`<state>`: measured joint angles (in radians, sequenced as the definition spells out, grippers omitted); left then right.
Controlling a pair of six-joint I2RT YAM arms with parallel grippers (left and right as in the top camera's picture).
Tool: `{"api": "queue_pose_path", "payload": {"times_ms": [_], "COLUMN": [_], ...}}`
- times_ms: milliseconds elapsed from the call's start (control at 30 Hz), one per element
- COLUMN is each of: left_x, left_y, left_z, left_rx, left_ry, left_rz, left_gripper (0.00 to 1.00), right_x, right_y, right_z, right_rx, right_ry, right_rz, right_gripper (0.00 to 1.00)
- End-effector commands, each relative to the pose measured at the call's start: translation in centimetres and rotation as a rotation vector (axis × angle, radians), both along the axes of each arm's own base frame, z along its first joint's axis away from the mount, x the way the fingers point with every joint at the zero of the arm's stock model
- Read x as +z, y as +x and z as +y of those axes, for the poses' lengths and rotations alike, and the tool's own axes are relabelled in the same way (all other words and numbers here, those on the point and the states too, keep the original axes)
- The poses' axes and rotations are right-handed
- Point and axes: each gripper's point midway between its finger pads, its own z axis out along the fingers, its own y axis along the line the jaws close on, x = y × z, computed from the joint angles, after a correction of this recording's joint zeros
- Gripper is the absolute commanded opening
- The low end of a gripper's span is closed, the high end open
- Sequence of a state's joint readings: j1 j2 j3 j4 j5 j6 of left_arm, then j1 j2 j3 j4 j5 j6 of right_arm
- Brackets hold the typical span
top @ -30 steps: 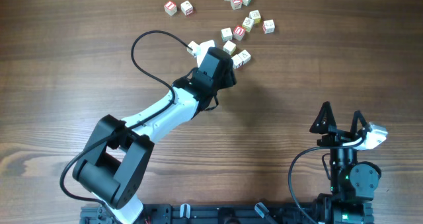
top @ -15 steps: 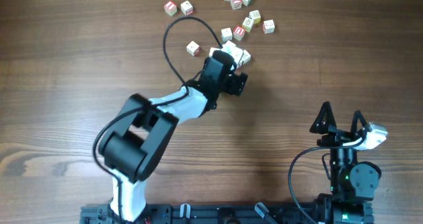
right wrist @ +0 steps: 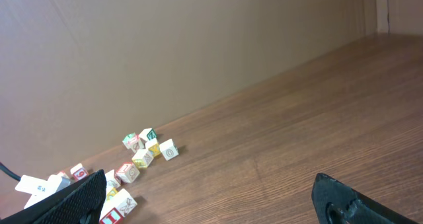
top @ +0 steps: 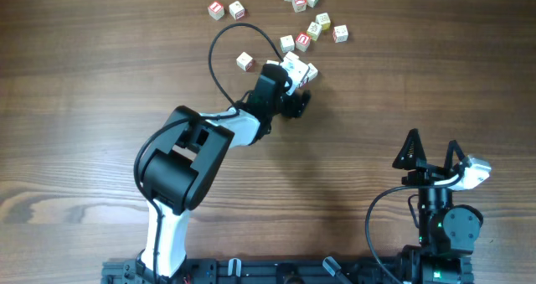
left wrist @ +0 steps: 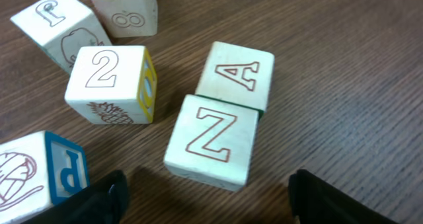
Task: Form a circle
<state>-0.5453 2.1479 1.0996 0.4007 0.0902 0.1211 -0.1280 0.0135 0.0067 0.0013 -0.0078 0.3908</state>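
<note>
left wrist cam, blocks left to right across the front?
blue-P block → 2 block → Z block. The A block touches the Z block's far side and overlaps it sideways, so it is left out of the order.

the overhead camera is looking straight down on the whole desk (top: 84, 108). the left wrist camera is peering closely at the cubes (left wrist: 211, 138) (filling its frame); the right wrist camera is viewing them from afar, low.
</note>
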Motion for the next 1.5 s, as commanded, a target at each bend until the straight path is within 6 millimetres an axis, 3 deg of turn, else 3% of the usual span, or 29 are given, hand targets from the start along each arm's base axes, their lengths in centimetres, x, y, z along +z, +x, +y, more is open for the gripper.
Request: {"api": "queue_pose_path", "payload": {"times_ms": [0, 67, 167, 367, 433, 467, 500, 533, 600, 667, 967, 1267, 1467], "left_x": [-1.1, -0.9, 0.4, 6.2, 7.1, 7.5, 7.6, 7.6, 7.3, 6.7, 3.5, 2.8, 1.0], "left_y": [-0.5, -0.5, -0.3, -0.3, -0.7, -0.9, -0.9, -0.9, -0.8, -0.8, 0.0, 3.4, 2.1], "left_z": [-0.2, -0.3, -0.4, -0.4, -0.2, 0.0, 0.0, -0.1, -0.1, -0.7, -1.9, -2.8, -2.8], "left_rx": [-0.041, -0.042, -0.04, -0.041, -0.038, -0.036, -0.036, -0.037, -0.039, -0.078, -0.131, -0.133, -0.165], "left_ry": [-0.019, -0.021, -0.031, -0.066, -0.064, -0.063, -0.063, -0.065, -0.065, -0.067, -0.075, -0.103, -0.098], "left_rz": [0.034, 0.031, 0.017, -0.043, -0.033, -0.024, -0.024, -0.029, -0.028, -0.039, -0.084, -0.112, -0.004], "left_gripper": [0.57, 0.4, 0.39, 0.35, 0.34, 0.36, 0.46, 0.64, 0.91, 0.96, 0.91, 0.85, 0.7], "right_x": [0.2, 0.2, 0.2, 0.2, 0.2, 0.2, 0.2, 0.2, 0.2, 0.2, 0.2, 0.2, 0.2], "right_y": [0.0, 0.0, 0.0, 0.0, 0.0, 0.0, 0.0, 0.0, 0.0, 0.0, 0.0, 0.0, 0.0], "right_z": [0.2, 0.2, 0.2, 0.2, 0.2, 0.2, 0.2, 0.2, 0.2, 0.2, 0.2, 0.2, 0.2], "right_rx": [0.013, 0.013, 0.013, 0.013, 0.013, 0.013, 0.013, 0.013, 0.013, 0.013, 0.013, 0.013, 0.013], "right_ry": [-0.014, -0.014, -0.014, -0.014, -0.015, -0.014, -0.014, -0.014, -0.014, -0.014, -0.014, -0.014, -0.014], "right_rz": [-0.007, -0.007, -0.007, -0.008, -0.007, -0.007, -0.007, -0.007, -0.007, -0.007, -0.007, -0.007, -0.007], "right_gripper": [1.0, 1.0, 1.0, 1.0, 1.0, 1.0, 1.0, 1.0, 1.0, 1.0, 1.0, 1.0, 1.0]}}
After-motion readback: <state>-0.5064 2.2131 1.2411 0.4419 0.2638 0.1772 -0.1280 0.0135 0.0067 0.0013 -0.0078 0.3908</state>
